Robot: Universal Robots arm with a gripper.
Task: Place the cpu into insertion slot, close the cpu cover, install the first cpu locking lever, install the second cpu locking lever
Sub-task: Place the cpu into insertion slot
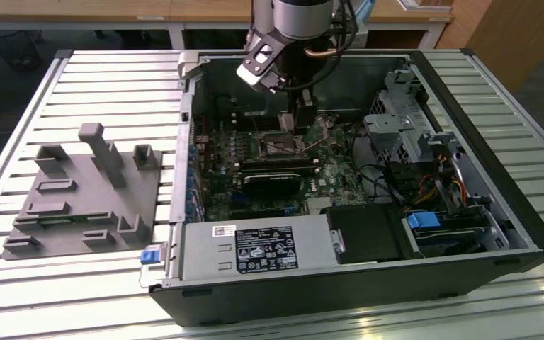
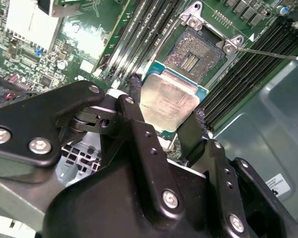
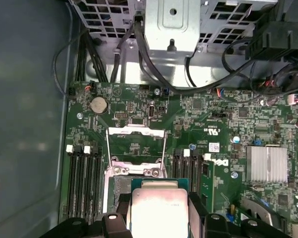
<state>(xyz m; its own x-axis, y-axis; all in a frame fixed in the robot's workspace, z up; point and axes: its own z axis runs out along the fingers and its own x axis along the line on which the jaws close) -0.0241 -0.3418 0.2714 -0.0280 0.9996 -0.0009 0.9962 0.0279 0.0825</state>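
Robot fingers (image 2: 141, 124) clamp the cpu (image 2: 169, 101) by two opposite edges, holding it close over the bare insertion slot (image 2: 193, 54), not seated. The cpu cover (image 3: 136, 131) stands flipped open inside the computer case (image 1: 348, 297), upper centre of the exterior view.

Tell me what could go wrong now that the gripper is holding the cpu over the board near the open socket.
1. The cpu, pinched by its edges in the gripper, appears short of the insertion slot; lowered without lining up, it could land on the rim or bend contacts.
2. The fingers reach past the chip, so they may strike the memory slots flanking the slot or the opened cpu cover.
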